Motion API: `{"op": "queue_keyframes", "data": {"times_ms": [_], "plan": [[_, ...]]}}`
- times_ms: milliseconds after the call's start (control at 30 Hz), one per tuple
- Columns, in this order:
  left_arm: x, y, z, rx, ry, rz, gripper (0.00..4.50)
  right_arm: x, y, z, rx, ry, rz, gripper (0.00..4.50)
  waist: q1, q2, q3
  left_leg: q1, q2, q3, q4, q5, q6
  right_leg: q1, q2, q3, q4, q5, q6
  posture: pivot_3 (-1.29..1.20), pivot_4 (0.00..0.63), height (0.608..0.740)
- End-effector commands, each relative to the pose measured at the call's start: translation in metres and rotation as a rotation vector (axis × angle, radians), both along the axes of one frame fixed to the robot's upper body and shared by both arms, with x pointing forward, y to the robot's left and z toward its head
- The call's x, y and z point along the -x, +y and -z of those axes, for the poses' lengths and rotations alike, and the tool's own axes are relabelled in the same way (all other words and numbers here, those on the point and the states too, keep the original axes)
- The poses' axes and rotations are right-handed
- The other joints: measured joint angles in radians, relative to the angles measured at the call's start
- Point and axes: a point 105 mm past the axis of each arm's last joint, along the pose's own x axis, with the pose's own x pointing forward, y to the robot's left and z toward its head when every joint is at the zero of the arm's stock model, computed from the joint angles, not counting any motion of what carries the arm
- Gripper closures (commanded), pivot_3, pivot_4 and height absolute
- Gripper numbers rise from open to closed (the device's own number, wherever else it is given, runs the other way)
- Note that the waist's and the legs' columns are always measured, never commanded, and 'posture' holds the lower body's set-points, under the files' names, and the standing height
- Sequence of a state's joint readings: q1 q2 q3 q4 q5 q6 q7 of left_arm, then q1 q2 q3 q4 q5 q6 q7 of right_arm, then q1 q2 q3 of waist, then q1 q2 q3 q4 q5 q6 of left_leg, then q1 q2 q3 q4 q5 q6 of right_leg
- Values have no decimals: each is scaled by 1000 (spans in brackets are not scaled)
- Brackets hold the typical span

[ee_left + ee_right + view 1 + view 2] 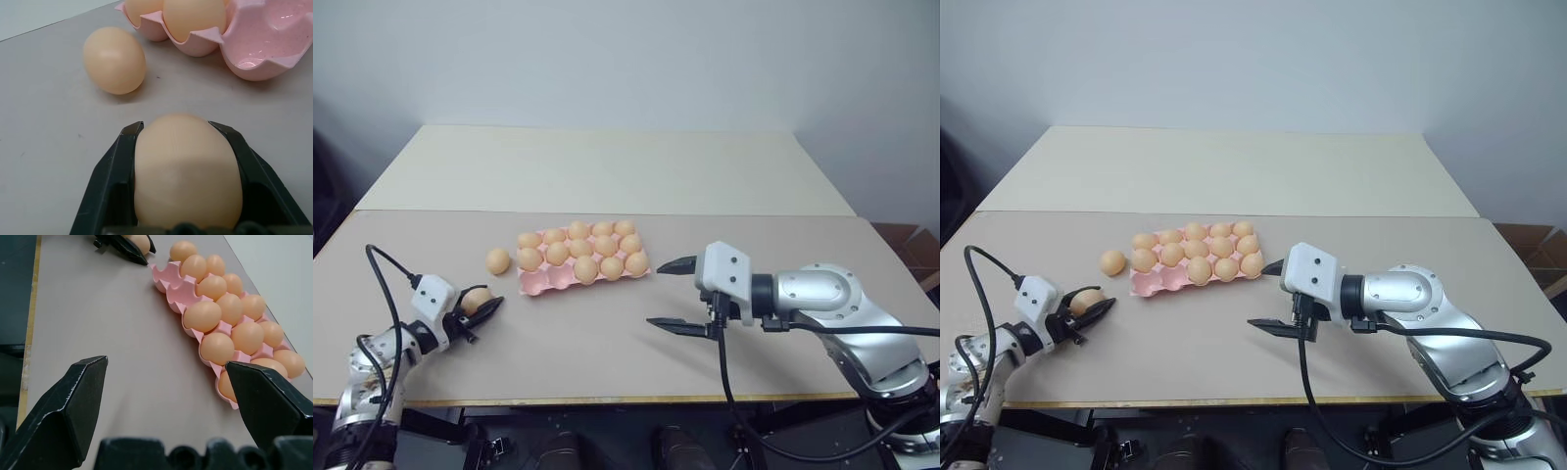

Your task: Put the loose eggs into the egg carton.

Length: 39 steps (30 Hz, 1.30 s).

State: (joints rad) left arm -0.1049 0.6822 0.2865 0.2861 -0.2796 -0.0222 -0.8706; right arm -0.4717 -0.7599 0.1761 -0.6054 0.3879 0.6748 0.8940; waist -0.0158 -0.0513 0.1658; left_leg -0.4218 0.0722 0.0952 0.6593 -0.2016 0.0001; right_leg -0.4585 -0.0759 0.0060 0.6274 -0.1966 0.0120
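Left gripper (487, 311) was clamped on an egg (188, 171), long axis running along the fingers. A second egg (498, 260) lay just ahead of it, beside the carton (536, 281), which ran lengthwise toward the right gripper (677, 295), whose jaws gaped wide, empty.

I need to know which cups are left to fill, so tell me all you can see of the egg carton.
The egg carton is a flat pink moulded tray, lidless and speckled, lying on the table. Thirteen tan eggs sit in its cups; the two near-row cups closest to the left hand are empty. Neither hand touches it.
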Motion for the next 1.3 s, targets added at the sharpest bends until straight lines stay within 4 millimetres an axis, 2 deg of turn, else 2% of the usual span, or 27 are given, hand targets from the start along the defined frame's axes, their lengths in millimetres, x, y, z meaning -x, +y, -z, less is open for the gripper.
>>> {"op": "queue_keyframes", "data": {"times_ms": [33,200,300,367,533,733,967,1233,1300], "plan": [[15,-10,-17,-4,-22,99,2699,2,0,-11,-11,-58,0,0,-2,0,0,0,0,0,0,0,0,0,0,0,0,0,0,0,150,740],[35,-29,-44,26,-50,245,2699,2,-1,-11,-8,-63,12,0,6,0,0,-1,0,0,0,0,-1,-1,-1,0,-1,1,-1,0,150,740],[31,-50,-73,55,-136,344,2699,2,0,-11,-10,-68,22,0,14,0,0,-1,0,0,0,-4,-7,0,-1,-1,-1,0,0,0,150,740],[24,-62,-83,60,-168,394,2699,1,1,-11,-15,-75,30,0,21,0,0,-1,0,-1,1,-4,-7,0,-1,-1,-1,0,0,0,150,740],[-2,-87,-84,61,-166,495,2699,2,1,-14,-33,-100,65,0,25,0,0,-1,-1,0,1,1,1,1,0,-1,-1,0,1,0,150,740],[-35,-100,-77,67,-153,529,2699,4,-1,-13,-51,-110,125,0,24,0,0,-1,-2,-1,1,1,1,1,1,0,-1,2,4,0,150,740],[-54,-114,-72,73,-149,584,2699,5,-3,-12,-63,-119,186,0,24,-1,0,-2,-2,-1,2,1,2,2,1,1,-1,2,4,0,150,740],[-61,-115,-75,79,-198,576,257,4,-4,-12,-71,-128,194,0,22,-1,0,-2,-2,-2,2,1,2,2,1,1,-1,4,7,0,150,740],[-59,-114,-79,91,-215,581,257,4,-4,-12,-74,-124,190,0,22,-1,0,-2,-3,-2,2,1,2,2,1,1,-1,4,8,0,150,740]]}}
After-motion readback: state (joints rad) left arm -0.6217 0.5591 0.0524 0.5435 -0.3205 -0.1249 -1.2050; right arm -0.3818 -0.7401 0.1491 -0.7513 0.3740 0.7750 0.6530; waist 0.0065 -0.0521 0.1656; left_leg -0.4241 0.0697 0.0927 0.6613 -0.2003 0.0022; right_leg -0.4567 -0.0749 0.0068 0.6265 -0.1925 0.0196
